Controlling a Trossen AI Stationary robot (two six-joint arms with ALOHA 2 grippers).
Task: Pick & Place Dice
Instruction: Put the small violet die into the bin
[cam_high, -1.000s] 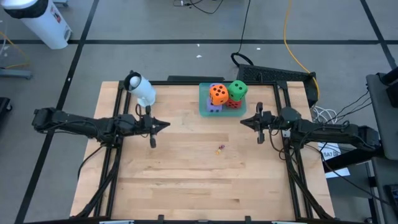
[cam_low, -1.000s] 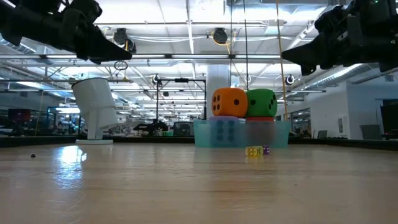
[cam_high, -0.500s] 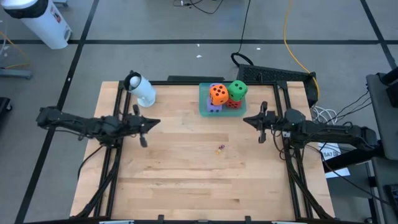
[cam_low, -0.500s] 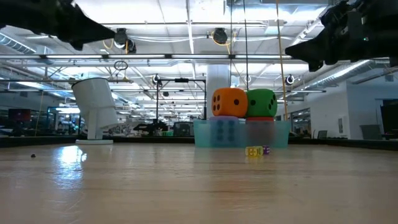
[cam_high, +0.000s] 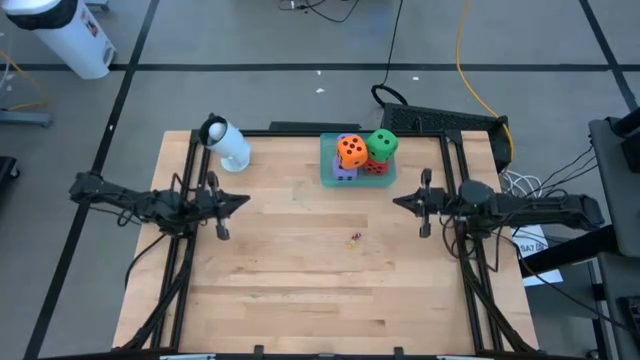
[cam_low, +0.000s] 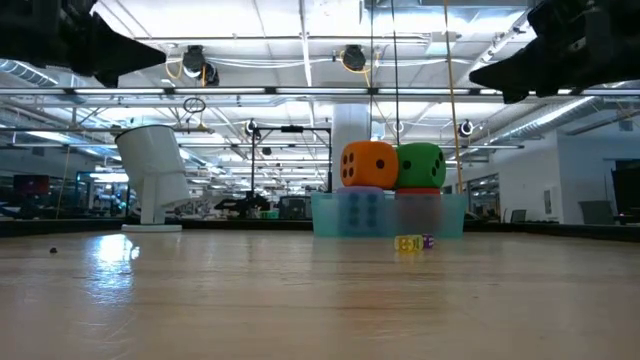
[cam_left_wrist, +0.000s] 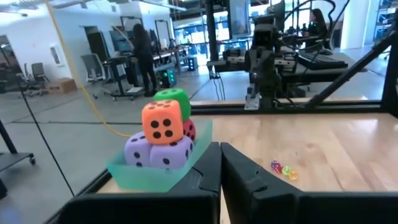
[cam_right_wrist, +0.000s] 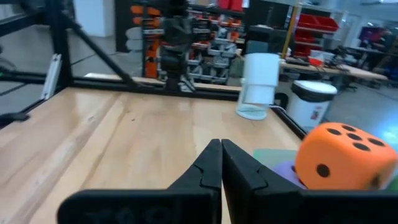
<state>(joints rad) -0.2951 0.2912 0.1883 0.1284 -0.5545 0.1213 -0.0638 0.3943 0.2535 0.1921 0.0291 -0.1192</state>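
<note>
Five dice (cam_high: 360, 155) sit stacked in the teal tray, left (cam_high: 232, 202) and right (cam_high: 408, 203) grippers shut and empty; I judge a careless grab topples the orange one (cam_left_wrist: 163, 121).

Probably a robotics lab: open hall with workstations (cam_left_wrist: 124, 56), parts shelving (cam_right_wrist: 311, 31), ceiling trusses (cam_low: 300, 95).

The big dice sit piled in a see-through teal tray (cam_high: 326, 168) at the far edge of the tabletop (cam_high: 300, 280). The orange die (cam_high: 351, 151) rests on top of two purple-blue dice (cam_left_wrist: 138, 151) (cam_left_wrist: 168, 153), which stand side by side on the tray floor. The green die (cam_high: 381, 144) is perched beside the orange one, on the red die (cam_high: 376, 168), which is mostly hidden beneath it.
</note>
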